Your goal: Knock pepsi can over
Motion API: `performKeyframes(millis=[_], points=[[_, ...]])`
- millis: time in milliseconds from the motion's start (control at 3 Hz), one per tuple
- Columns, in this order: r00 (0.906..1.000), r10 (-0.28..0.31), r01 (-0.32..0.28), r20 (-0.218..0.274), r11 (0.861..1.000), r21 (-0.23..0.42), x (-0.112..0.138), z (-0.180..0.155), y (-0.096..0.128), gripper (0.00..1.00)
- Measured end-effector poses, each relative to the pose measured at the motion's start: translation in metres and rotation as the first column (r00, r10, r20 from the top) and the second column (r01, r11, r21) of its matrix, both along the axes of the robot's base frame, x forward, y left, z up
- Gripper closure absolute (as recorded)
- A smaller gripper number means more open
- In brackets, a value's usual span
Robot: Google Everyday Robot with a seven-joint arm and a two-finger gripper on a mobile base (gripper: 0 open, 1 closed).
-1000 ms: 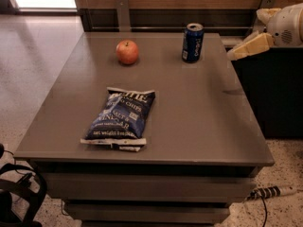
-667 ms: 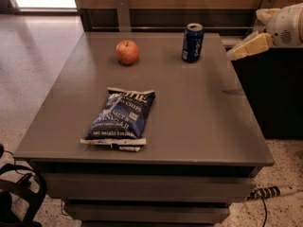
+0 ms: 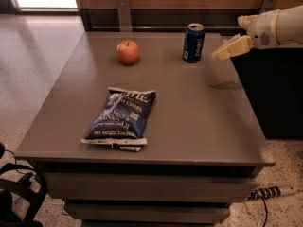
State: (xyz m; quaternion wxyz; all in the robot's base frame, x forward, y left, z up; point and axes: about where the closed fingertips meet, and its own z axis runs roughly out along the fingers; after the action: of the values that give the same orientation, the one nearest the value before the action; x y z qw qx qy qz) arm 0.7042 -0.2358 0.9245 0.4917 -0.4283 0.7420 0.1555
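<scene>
The pepsi can (image 3: 193, 42) is a small dark blue can with a silver top. It stands upright at the back of the grey table (image 3: 199, 112), right of centre. My gripper (image 3: 231, 48) is cream-coloured and reaches in from the right edge of the view. It hovers above the table's right rear corner, just to the right of the can and apart from it. It holds nothing that I can see.
A red apple (image 3: 128, 51) sits at the back of the table, left of the can. A flat dark blue chip bag (image 3: 121, 117) lies near the front centre. A dark cabinet (image 3: 277, 93) stands right of the table. A wooden wall runs behind.
My gripper has moved a little to the left, closer to the can. The can, apple and chip bag have not moved.
</scene>
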Motion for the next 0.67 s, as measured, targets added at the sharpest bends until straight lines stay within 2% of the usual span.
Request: performKeyframes(millis=[333, 667], points=[[0.9999, 0.004, -0.004, -0.011, 1.0, 0.012, 0.015, -0.012, 0.019, 0.0], [0.9998, -0.003, 0.001, 0.02, 0.997, 0.075, 0.032, -0.024, 0.031, 0.0]])
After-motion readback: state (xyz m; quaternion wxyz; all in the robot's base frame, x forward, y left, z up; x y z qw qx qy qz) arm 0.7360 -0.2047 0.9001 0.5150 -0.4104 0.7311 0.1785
